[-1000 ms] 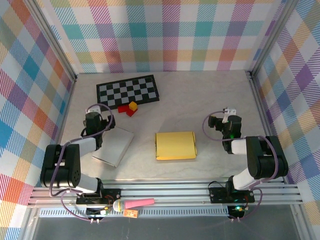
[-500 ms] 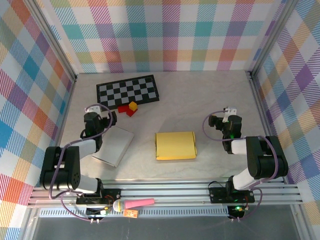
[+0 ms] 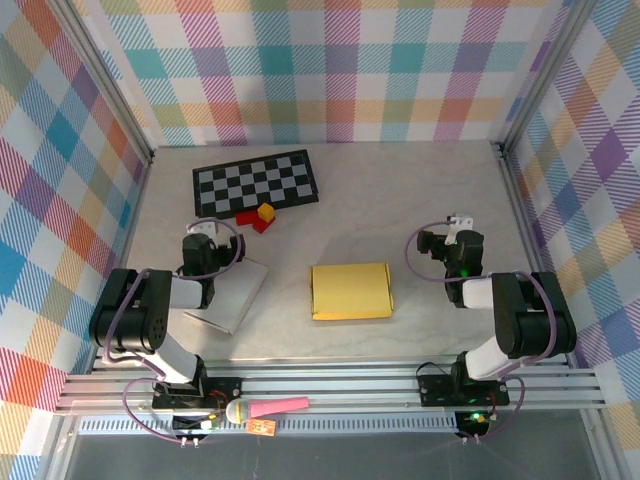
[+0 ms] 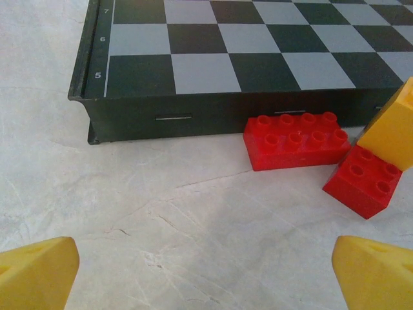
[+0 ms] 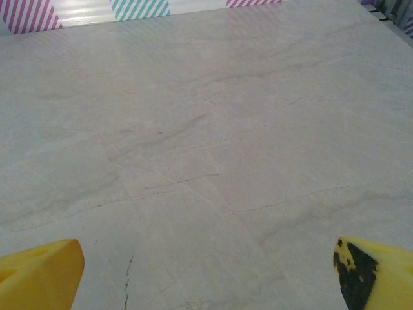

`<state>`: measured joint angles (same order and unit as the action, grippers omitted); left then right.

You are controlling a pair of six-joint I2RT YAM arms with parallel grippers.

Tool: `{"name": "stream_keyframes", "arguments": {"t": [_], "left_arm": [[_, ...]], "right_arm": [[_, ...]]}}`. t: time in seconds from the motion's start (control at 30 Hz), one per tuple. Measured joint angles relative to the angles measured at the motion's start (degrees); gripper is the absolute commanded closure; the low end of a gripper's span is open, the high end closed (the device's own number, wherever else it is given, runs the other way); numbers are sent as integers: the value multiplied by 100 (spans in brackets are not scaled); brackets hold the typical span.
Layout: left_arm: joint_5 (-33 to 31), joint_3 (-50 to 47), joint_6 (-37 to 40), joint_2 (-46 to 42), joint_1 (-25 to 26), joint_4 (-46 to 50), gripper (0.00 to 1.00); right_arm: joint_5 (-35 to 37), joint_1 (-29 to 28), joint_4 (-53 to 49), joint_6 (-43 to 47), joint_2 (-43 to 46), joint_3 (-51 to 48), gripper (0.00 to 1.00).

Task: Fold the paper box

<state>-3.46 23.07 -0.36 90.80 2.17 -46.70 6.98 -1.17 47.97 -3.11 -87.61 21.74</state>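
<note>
While the box [image 3: 350, 291] lies flat near the middle of the table [image 3: 400, 200], a little toward its near edge, both arms sit well apart from it in the overhead view. The left pincer [image 3: 204, 233] is low by the left edge, over the far corner of a grey sheet [image 3: 228, 292], and points toward the bricks [image 3: 258, 216] and the chessboard [image 3: 256, 181]. The right pincer [image 3: 451, 230] is by the right edge over bare table. From above, the spread of either cannot be told. On the left wrist camera, its yellow fingertips [image 4: 35, 271] stand at the two bottom corners, spread wide, with nothing between them and touching nothing. Ahead, a red brick [image 4: 297, 139] lies just beside the chessboard's side, a second red brick [image 4: 361, 181] is to its right, and a yellow brick [image 4: 393, 126] is on top of that one. On the right wrist camera, the fingertips [image 5: 39, 271] are likewise wide apart and hold nothing, with bare table ahead.
</note>
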Motion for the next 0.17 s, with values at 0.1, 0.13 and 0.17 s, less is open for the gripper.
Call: {"name": "stream_keyframes", "arguments": {"t": [0.1, 0.13, 0.17], "left_arm": [[0, 0, 0, 0, 0, -2, 0], [-2, 0, 0, 0, 0, -4, 0], [-2, 0, 0, 0, 0, -4, 0]], "right_arm": [[2, -2, -2, 4, 0, 2, 1], [4, -2, -2, 17, 2, 2, 1], [4, -7, -2, 22, 2, 2, 1]]}}
